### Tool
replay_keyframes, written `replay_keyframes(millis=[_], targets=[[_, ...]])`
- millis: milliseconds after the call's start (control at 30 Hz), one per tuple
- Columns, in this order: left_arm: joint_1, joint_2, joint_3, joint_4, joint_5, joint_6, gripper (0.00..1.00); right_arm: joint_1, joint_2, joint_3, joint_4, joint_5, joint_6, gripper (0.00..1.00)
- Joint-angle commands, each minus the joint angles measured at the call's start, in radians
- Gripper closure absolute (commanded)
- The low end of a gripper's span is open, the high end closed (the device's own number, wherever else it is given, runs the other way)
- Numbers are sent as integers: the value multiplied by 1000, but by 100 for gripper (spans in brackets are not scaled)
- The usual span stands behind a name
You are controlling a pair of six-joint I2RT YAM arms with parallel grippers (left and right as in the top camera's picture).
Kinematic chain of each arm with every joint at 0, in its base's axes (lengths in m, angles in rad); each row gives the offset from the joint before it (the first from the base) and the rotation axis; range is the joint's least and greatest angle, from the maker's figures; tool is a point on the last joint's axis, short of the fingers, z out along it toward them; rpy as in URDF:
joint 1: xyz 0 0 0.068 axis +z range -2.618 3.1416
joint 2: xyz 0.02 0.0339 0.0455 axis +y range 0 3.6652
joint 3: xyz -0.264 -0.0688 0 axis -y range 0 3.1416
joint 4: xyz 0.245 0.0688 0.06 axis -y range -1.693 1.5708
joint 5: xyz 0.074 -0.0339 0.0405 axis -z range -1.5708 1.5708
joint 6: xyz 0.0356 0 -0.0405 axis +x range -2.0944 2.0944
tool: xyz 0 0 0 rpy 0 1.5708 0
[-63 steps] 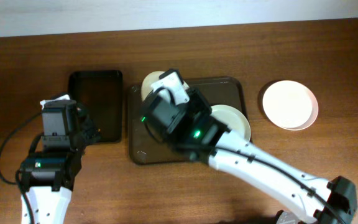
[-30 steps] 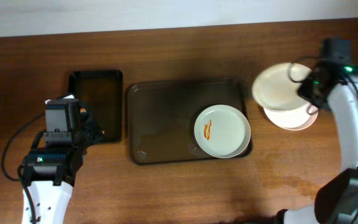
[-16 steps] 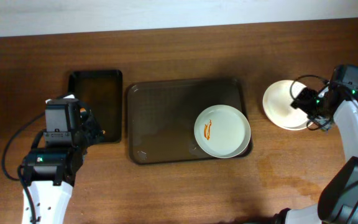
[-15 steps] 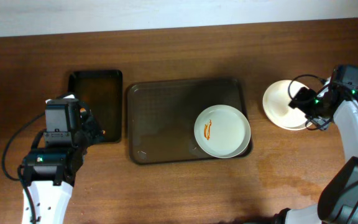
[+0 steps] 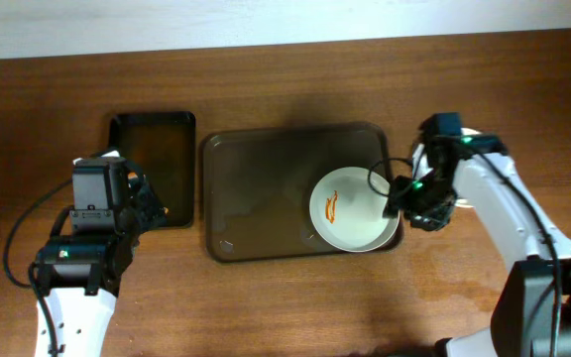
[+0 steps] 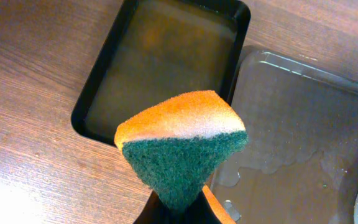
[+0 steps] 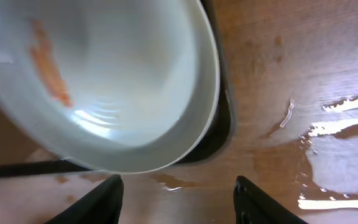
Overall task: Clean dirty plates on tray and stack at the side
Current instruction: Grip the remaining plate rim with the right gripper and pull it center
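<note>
One white plate with an orange-brown smear lies on the right end of the brown tray. In the right wrist view the plate fills the upper left, its rim reaching over the tray's corner. My right gripper hovers at the plate's right edge, open and holding nothing. To the left of the tray, my left gripper is shut on an orange-and-green sponge, and its jaws pinch the green tip. Other plates are hidden under my right arm.
A smaller black tray lies left of the brown one; it shows under the sponge in the left wrist view. Water drops sit on the brown tray. Wet streaks shine on the table right of the tray.
My right gripper let go of a plate over the stack at the right, then swung left to the smeared plate on the tray. The left arm and sponge have not moved.
</note>
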Motion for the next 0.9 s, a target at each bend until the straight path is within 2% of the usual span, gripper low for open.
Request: replay_keyframes(millis=[0, 33, 133, 367, 600, 633, 667, 700, 733, 800, 833, 867], targets=[[4, 2, 6, 6, 9, -10, 100, 67, -11, -84, 77, 161, 209, 50], [4, 2, 6, 6, 16, -10, 100, 85, -10, -119, 126, 162, 264, 53], [4, 2, 6, 6, 19, -10, 100, 124, -10, -181, 247, 162, 303, 54], [4, 2, 6, 6, 19, -10, 100, 126, -3, -200, 276, 215, 325, 54], [4, 2, 6, 7, 19, -10, 100, 127, 59, -201, 351, 154, 316, 56], [4, 2, 6, 6, 19, -10, 100, 127, 59, -201, 354, 153, 316, 59], [4, 3, 6, 7, 19, -10, 100, 127, 59, -201, 356, 153, 316, 75], [4, 4, 6, 7, 19, -10, 100, 129, 59, -201, 360, 146, 305, 84], [4, 4, 6, 7, 19, -10, 100, 135, 59, -201, 376, 117, 262, 88], [4, 4, 6, 10, 19, -10, 100, 190, 61, -201, 395, 71, 227, 89], [4, 4, 6, 10, 19, -10, 100, 226, 64, -201, 399, 89, 227, 84], [4, 4, 6, 10, 19, -10, 100, 256, 65, -201, 406, 123, 227, 75]])
